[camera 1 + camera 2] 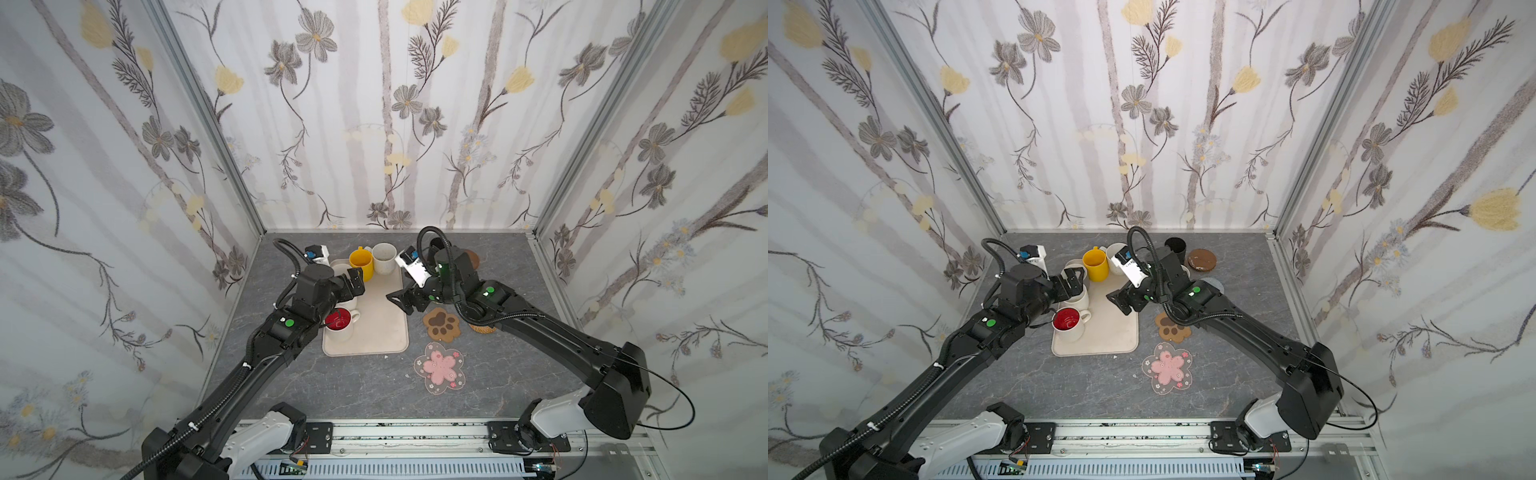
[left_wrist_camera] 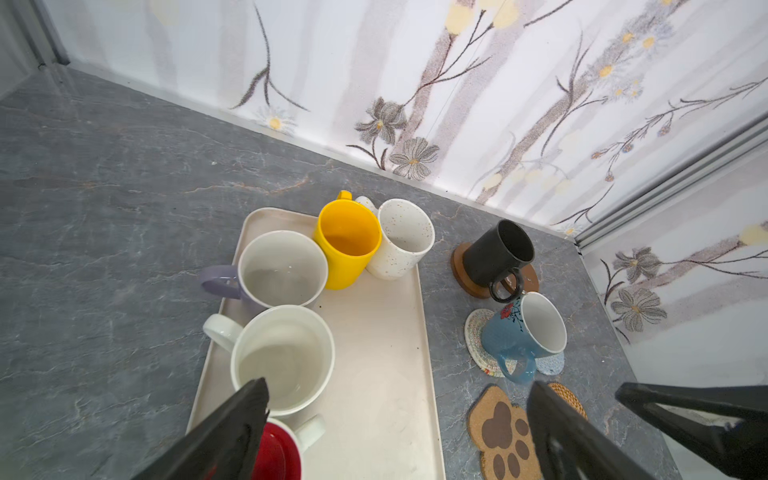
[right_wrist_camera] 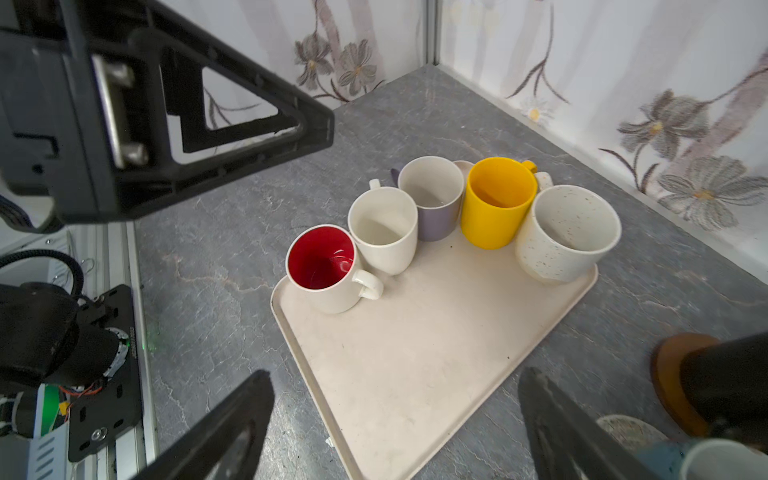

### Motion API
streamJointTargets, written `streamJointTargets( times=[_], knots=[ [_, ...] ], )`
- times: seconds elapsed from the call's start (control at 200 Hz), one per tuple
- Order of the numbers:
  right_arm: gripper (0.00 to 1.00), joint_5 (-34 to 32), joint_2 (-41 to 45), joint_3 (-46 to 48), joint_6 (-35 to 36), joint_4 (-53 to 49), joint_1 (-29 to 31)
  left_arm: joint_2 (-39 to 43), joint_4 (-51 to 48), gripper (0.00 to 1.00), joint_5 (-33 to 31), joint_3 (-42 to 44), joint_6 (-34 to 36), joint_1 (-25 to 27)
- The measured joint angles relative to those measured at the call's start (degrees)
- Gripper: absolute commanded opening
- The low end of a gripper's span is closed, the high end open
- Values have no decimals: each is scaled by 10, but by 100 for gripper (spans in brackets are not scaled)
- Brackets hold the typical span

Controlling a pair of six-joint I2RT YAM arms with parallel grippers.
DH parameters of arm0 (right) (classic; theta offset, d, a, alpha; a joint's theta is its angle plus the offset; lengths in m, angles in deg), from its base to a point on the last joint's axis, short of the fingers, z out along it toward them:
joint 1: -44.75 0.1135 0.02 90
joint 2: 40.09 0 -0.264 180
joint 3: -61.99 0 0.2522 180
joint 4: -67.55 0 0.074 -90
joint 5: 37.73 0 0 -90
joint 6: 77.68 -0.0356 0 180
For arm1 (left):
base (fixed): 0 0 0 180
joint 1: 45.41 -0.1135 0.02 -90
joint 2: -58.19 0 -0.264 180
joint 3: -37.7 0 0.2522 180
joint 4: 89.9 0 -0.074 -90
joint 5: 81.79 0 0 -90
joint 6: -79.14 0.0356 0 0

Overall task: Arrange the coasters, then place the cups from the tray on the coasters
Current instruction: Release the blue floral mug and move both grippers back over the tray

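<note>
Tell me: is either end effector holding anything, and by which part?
Nothing is held: the left end effector and the right end effector both stand open and empty.

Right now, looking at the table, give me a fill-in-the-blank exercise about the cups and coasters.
The tray holds ___ cups. On the wooden coaster stands the ___ cup. On the woven coaster stands the ___ cup. The paw-shaped coaster carries ___ cup.
Missing words: five, black, blue, no.
</note>
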Motion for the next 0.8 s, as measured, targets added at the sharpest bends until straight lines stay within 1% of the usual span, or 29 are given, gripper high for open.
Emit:
streamJointTargets(
  times=[0.1,0.26,0.3,0.41,0.46,0.535,0.6,0.654,0.694,0.799],
  knots=[
    [91,-7,-43,-34,30,-21,30,17,-1,100,29,24,0,-38],
    [88,-8,-99,-81,71,-46,68,34,-3,100,77,57,-6,-111],
    [86,-18,-111,-85,80,-48,74,40,-3,100,90,65,-6,-127],
    [80,-18,-133,-86,104,-60,87,50,-3,100,112,80,-6,-159],
    [76,-16,-140,-87,117,-64,89,51,-3,100,123,85,-6,-170],
    [72,-5,-155,-94,136,-68,91,51,-3,100,131,91,-6,-183],
    [73,1,-169,-103,151,-71,89,50,-3,100,139,94,-6,-191],
    [80,7,-185,-116,163,-76,87,48,-3,100,140,98,-6,-196],
    [83,14,-197,-126,172,-76,85,47,-3,100,142,102,-6,-199],
    [84,33,-228,-148,195,-80,80,47,-3,100,145,110,-3,-200]
  ],
)
